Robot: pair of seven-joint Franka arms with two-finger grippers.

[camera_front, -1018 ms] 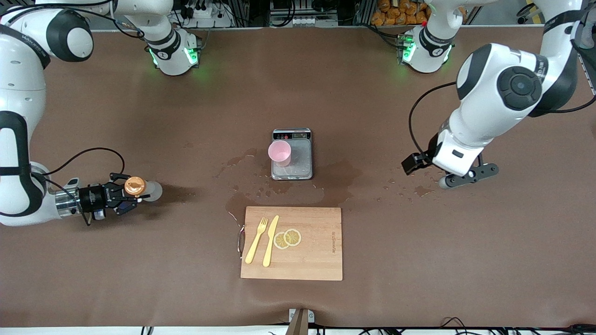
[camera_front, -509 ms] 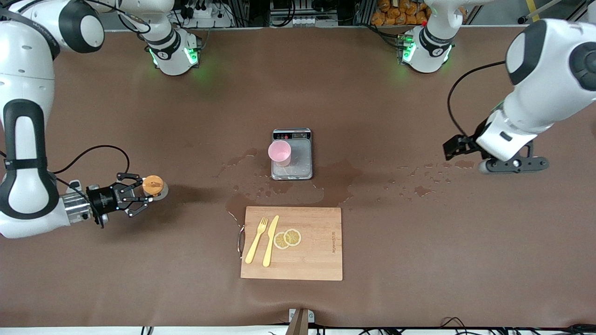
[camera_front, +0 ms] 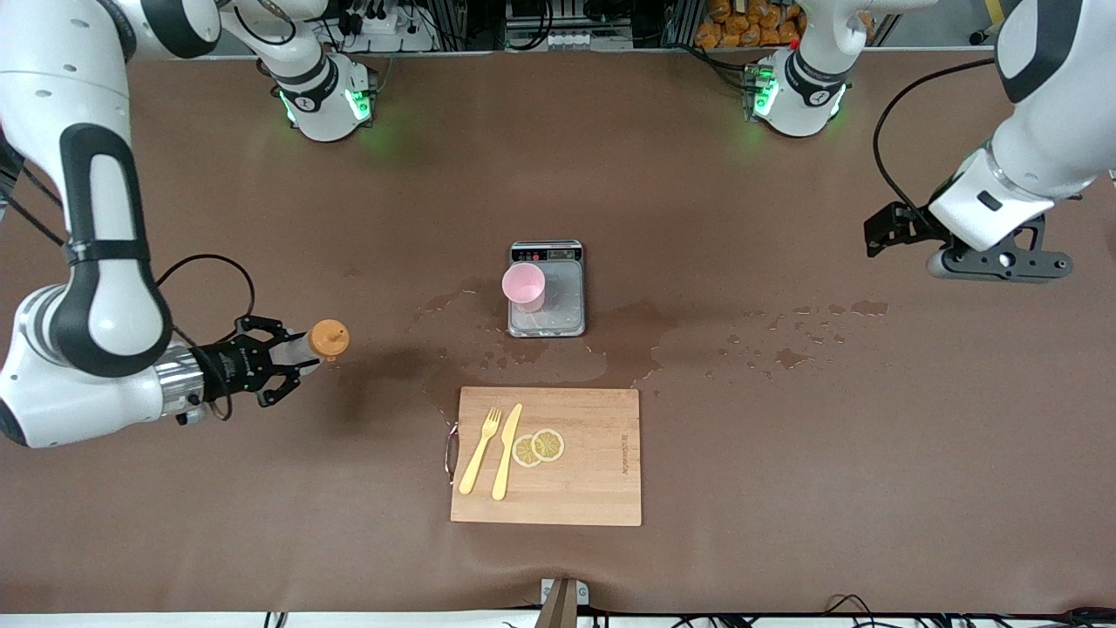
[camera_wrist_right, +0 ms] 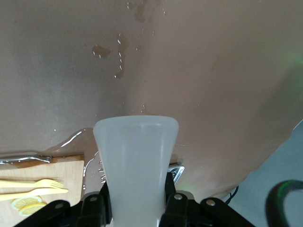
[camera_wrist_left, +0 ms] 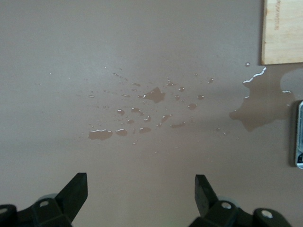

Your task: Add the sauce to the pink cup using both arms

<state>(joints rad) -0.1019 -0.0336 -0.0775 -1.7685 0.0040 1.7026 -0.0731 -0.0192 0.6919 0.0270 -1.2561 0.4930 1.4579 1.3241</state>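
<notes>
The pale pink cup (camera_front: pixel 523 286) stands upright on the grey scale (camera_front: pixel 562 305) at the table's middle. My right gripper (camera_front: pixel 292 358) is shut on the sauce bottle (camera_front: pixel 305 351), which hangs over the bare table toward the right arm's end, its orange cap (camera_front: pixel 329 338) pointing at the scale. In the right wrist view the translucent sauce bottle (camera_wrist_right: pixel 136 156) fills the space between the fingers (camera_wrist_right: pixel 94 201) of my right gripper (camera_wrist_right: pixel 136 201). My left gripper (camera_front: pixel 1003 262) hangs open over the left arm's end of the table. Nothing sits between the fingertips of my left gripper (camera_wrist_left: pixel 140 189).
A wooden cutting board (camera_front: pixel 593 471) lies nearer the camera than the scale, carrying a yellow fork (camera_front: pixel 479 449), a yellow knife (camera_front: pixel 506 449) and lemon slices (camera_front: pixel 539 447). Wet patches (camera_front: pixel 632 336) ring the scale; drops (camera_wrist_left: pixel 142 113) lie toward the left arm's end.
My right gripper has carried the sauce bottle toward the scale and tipped it, cap leading. My left gripper has drawn back toward the left arm's end of the table, still open.
</notes>
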